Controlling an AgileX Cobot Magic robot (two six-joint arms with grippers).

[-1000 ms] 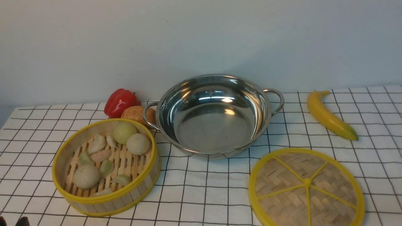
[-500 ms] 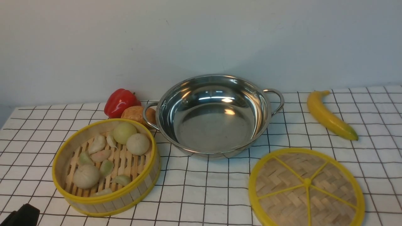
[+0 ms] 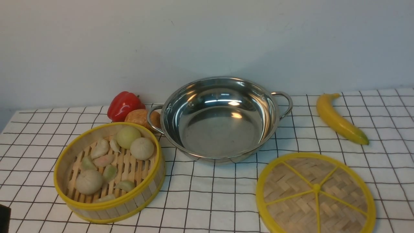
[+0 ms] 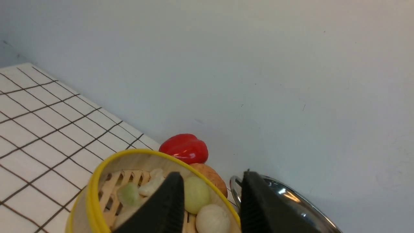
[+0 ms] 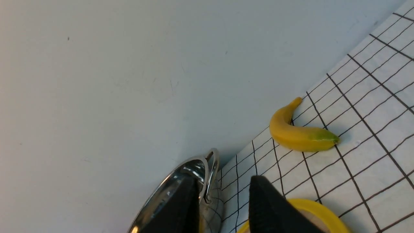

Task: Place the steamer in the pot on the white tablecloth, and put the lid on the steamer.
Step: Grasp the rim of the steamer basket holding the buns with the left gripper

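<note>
The steamer sits front-left on the white tablecloth covering the bench, just beside the empty pot. It looks light and stiff, but its loose buns would likely roll if it tips, so pinching the yellow-rimmed wall and lifting level seems best. The left fingers and right fingers stand apart, holding nothing. A red pepper and a brown round item crowd the pot's left handle behind the steamer. The lid lies front-right, with a banana beyond it.

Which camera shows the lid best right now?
Front view: the lid shows nearly whole, with only its near edge cropped. Right wrist view catches only a sliver of its yellow rim; left wrist view misses it.
</note>
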